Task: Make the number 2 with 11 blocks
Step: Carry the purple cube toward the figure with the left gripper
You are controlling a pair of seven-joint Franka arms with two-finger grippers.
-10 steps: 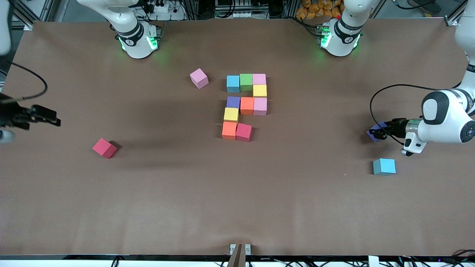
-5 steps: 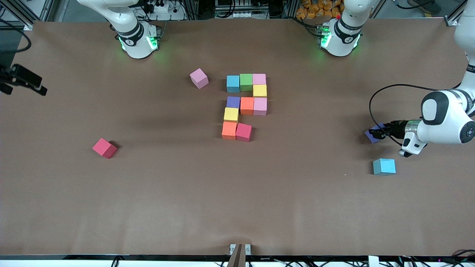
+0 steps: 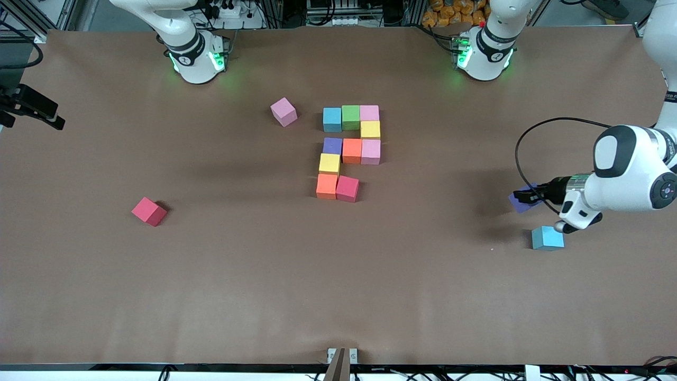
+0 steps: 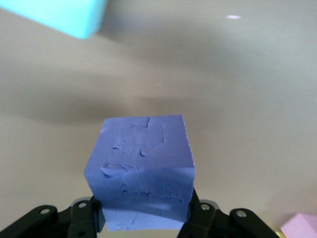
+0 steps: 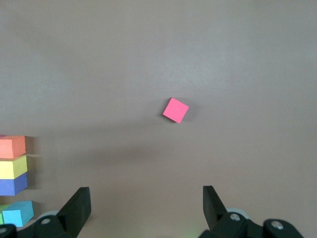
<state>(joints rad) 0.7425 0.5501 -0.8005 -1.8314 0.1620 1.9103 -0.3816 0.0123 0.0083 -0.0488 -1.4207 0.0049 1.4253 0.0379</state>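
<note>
My left gripper [image 3: 522, 199] is shut on a purple block [image 3: 519, 203], held a little above the table near the left arm's end. In the left wrist view the purple block [image 4: 141, 163] sits between the two black fingers of the left gripper [image 4: 145, 214]. The part-built number 2 [image 3: 349, 151] of several mixed-colour blocks lies mid-table, its bottom row an orange block [image 3: 327, 186] and a red block [image 3: 347, 189]. My right gripper [image 3: 52, 118] hangs open and empty at the right arm's end. In its wrist view the right gripper [image 5: 146, 206] looks down on a red block [image 5: 176, 110].
A loose light-blue block [image 3: 547, 237] lies just nearer the front camera than the left gripper. A loose pink block [image 3: 284, 111] sits beside the digit's top row. A loose red block [image 3: 148, 211] lies toward the right arm's end.
The left gripper closed on the purple block and raised it off the table, shifting slightly toward the digit. The right gripper drew back toward its end of the table.
</note>
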